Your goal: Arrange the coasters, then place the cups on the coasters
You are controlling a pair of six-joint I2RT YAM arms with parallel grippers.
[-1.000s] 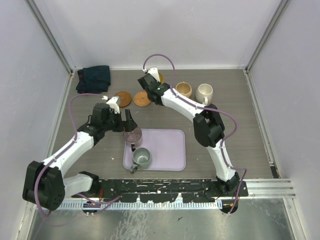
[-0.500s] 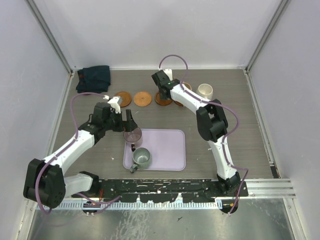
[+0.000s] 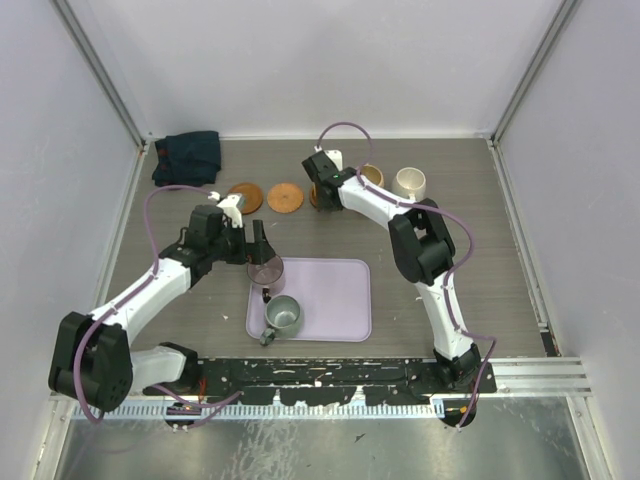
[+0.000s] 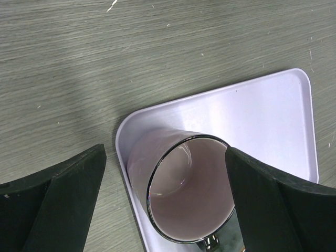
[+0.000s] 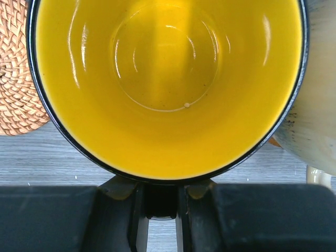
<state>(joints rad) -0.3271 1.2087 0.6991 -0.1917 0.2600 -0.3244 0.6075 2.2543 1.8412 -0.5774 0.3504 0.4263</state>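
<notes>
At the table's far centre, the right gripper [image 5: 160, 210] is clenched on the yellow cup [image 5: 168, 79] at its near side. The cup is upright and empty, with a glossy bright-yellow interior and a dark rim. A woven orange-brown coaster [image 5: 13, 79] lies just beside it. Nearer the bases, the left gripper [image 4: 168, 199] is released, jaws spread wide either side of the mauve-pink cup [image 4: 184, 194]. That cup stands upright and empty in a corner of the lavender tray [image 4: 252, 115].

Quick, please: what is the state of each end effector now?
Left end effector: open, around the pink cup.
Right end effector: closed, holding the yellow cup.
</notes>
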